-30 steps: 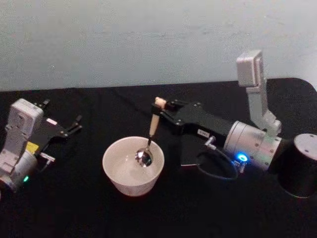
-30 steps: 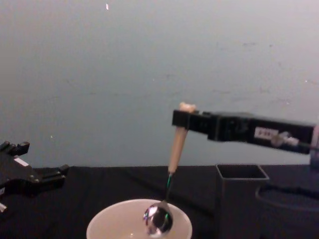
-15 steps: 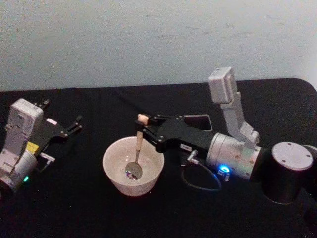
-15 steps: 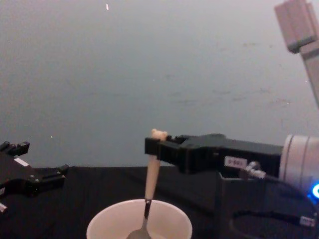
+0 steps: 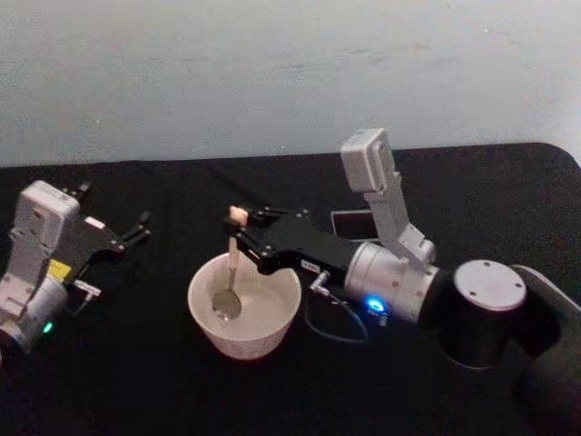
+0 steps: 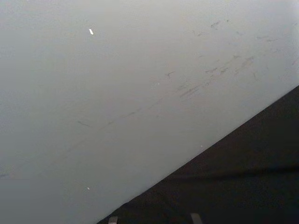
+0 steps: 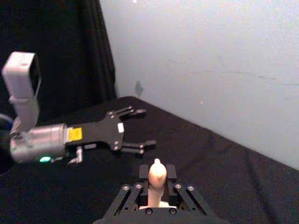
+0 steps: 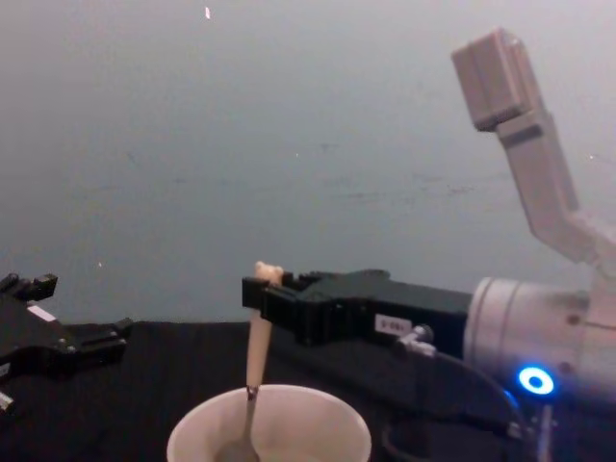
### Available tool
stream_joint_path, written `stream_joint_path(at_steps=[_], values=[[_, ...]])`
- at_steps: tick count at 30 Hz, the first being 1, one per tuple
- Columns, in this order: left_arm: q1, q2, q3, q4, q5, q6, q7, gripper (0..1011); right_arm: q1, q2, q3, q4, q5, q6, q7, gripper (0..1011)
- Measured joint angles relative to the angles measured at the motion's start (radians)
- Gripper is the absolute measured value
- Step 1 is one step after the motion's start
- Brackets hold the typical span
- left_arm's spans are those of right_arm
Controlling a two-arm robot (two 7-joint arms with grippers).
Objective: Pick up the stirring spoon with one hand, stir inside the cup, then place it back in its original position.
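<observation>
Spoon (image 5: pixel 231 272) in cup (image 5: pixel 247 341) (bowl down), right hand (image 5: pixel 238 234) grasping its handle, left hand (image 5: pixel 113 208) released, parked

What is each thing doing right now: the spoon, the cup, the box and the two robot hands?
stirring spoon: upright, bowl down inside the cup, handle pinched.
cup: upright, spoon inside.
box holder: upright behind the right arm, partly hidden.
right gripper: fingers shut on the spoon handle, above the cup.
left gripper: fingers open, empty, parked at the left.
</observation>
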Motion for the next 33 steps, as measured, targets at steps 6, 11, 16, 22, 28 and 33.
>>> stream_joint_path(at_steps=[6,11,16,22,28,33], values=[[0.000,0.000,0.000,0.000,0.000,0.000,0.000,1001,0.022,-0.041,0.010,0.056,-0.025,-0.014,-0.021,213],[0.000,0.000,0.000,0.000,0.000,0.000,0.000,1001,0.035,-0.065,0.028,0.095,-0.046,-0.024,-0.037,213],[0.000,0.000,0.000,0.000,0.000,0.000,0.000,1001,0.027,-0.052,0.049,0.087,-0.061,-0.027,-0.035,214],[0.000,0.000,0.000,0.000,0.000,0.000,0.000,1001,-0.001,-0.014,0.075,0.042,-0.064,-0.023,-0.012,214],[0.000,0.000,0.000,0.000,0.000,0.000,0.000,1001,-0.049,0.048,0.102,-0.034,-0.042,0.004,0.032,213],[0.000,0.000,0.000,0.000,0.000,0.000,0.000,1001,-0.083,0.086,0.108,-0.085,-0.014,0.030,0.056,213]])
